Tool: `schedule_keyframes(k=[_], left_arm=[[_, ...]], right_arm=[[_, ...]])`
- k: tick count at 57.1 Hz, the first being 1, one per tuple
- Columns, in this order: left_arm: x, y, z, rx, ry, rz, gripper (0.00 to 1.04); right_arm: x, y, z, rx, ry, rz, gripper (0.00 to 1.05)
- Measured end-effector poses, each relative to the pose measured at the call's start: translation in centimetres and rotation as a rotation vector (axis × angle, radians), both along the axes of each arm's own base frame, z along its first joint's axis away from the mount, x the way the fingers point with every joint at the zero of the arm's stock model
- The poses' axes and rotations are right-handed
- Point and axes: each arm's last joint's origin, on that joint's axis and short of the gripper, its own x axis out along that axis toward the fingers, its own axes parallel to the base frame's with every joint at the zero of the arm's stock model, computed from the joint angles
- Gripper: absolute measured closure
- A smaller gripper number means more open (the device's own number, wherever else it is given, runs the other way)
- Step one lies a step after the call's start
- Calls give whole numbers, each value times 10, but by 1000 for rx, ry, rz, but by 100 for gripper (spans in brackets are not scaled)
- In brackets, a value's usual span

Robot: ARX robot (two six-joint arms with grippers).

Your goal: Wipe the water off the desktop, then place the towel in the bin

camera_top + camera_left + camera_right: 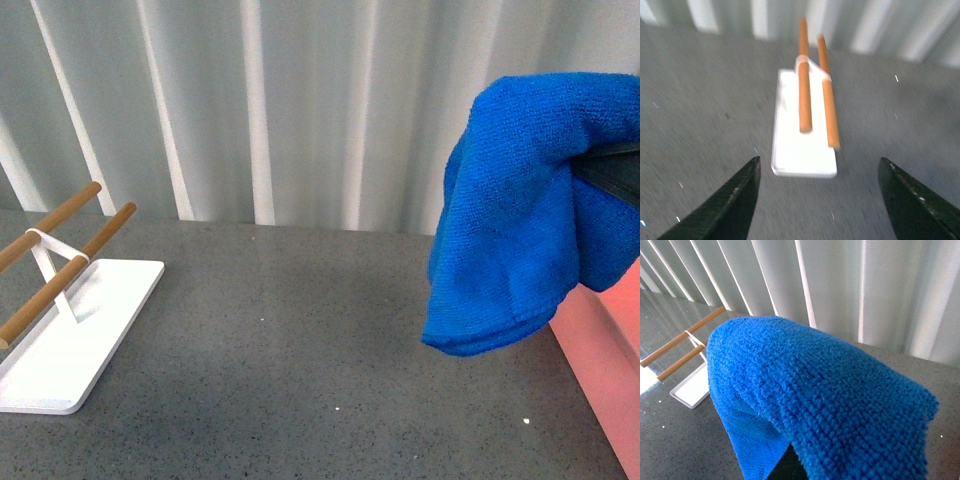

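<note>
The towel is in the air at the right side of the front view, lifted clear of the desk and folded over the right fingers. I see only a dark piece of them coming out of the cloth. The blue cloth covers most of them in the right wrist view too, but these fingers are closed on it. The lower edge of the towel hangs free above the desk, just beside the near wall of the pink bin, which shows at the right border of the front view. The desk under the towel is dark grey with small light specks. Far to the left, well apart from the towel, a flat white tray lies on the desk, and it carries two wooden rods on a white support. In the left wrist view the left fingers stand wide apart and hold nothing, above the desk with the tray in front of them; this view is a little blurred. Behind the desk hangs a pale pleated curtain.
</note>
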Motion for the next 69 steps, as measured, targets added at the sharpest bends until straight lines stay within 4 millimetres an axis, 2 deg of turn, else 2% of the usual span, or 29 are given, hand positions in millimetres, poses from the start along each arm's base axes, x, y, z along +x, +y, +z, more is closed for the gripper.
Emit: schedule_keyframes(k=[3, 6, 20, 30, 51, 69], left_arm=[[-8, -16, 12, 64, -202, 30, 50], [-13, -26, 19, 67, -266, 37, 61], [-29, -53, 6, 28, -246, 42, 102], [-39, -68, 1, 28, -276, 34, 101], [-54, -89, 6, 23, -294, 37, 101], [-62, -90, 6, 22, -297, 28, 101]], right_arm=[[0, 0, 0, -6, -3, 6, 101], [0, 0, 0, -10, 0, 4, 101], [-1, -3, 1, -14, 2, -5, 101], [-2, -3, 0, -30, 10, -3, 101], [-5, -7, 5, -53, 11, -3, 101], [-7, -2, 7, -58, 8, 11, 101]])
